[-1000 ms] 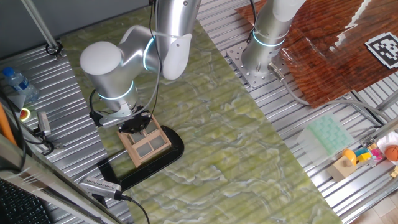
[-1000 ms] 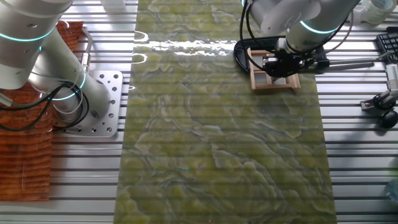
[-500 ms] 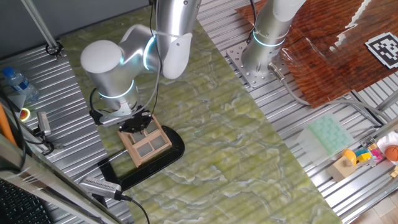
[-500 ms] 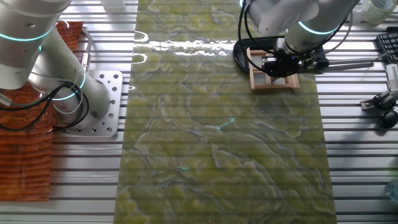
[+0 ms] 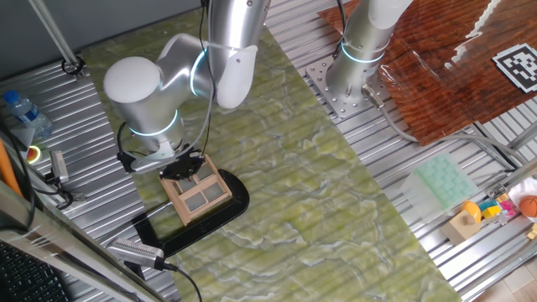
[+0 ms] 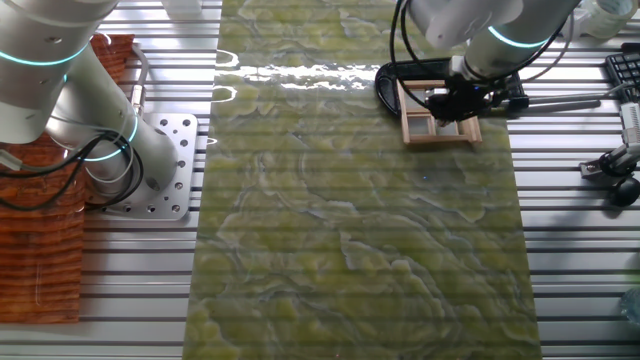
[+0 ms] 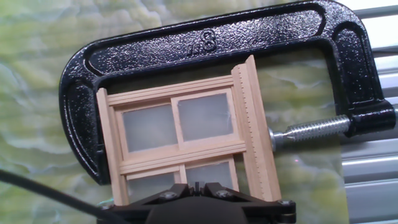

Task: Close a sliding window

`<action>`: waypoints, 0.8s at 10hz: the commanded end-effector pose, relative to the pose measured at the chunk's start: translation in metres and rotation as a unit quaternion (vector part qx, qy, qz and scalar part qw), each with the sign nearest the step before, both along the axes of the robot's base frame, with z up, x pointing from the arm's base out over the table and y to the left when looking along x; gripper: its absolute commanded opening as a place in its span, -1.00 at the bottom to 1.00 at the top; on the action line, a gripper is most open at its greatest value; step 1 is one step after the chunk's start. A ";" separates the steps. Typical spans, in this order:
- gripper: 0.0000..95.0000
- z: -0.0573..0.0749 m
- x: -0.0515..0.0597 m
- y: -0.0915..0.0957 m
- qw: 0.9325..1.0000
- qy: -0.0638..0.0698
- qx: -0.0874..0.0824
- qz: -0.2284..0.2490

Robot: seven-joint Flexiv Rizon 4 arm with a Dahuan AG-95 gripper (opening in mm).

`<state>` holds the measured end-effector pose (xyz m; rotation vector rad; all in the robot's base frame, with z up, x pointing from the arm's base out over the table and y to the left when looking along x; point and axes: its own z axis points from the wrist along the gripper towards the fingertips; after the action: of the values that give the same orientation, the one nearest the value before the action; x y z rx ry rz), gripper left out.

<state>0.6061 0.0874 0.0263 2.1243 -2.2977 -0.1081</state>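
The sliding window (image 7: 186,134) is a small tan wooden frame with grey panes, lying flat on the green mat and held by a black C-clamp (image 7: 205,37). It also shows in one fixed view (image 5: 200,195) and in the other fixed view (image 6: 437,126). My gripper (image 7: 198,185) hangs right over the near part of the window, fingers closed together with only a thin slit between them. It holds nothing that I can see. It stands at the window's end nearest the arm in one fixed view (image 5: 183,168) and above the frame in the other (image 6: 450,104).
A second arm's base (image 5: 357,52) stands at the far side on a bolted plate. A water bottle (image 5: 21,109) and a handheld tool (image 5: 136,250) lie left of the mat. Coloured toys (image 5: 495,210) sit at the right edge.
My gripper and wrist have shifted slightly along the window. The window frame and clamp have stayed in place.
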 end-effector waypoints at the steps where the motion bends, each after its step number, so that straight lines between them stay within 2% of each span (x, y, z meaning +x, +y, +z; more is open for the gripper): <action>1: -1.00 0.007 0.008 0.004 1.000 0.002 -0.009 -0.009; 8: -1.00 -0.002 0.016 0.000 1.000 0.000 -0.006 0.003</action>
<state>0.6215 0.0878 0.0235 2.1213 -2.2863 -0.0916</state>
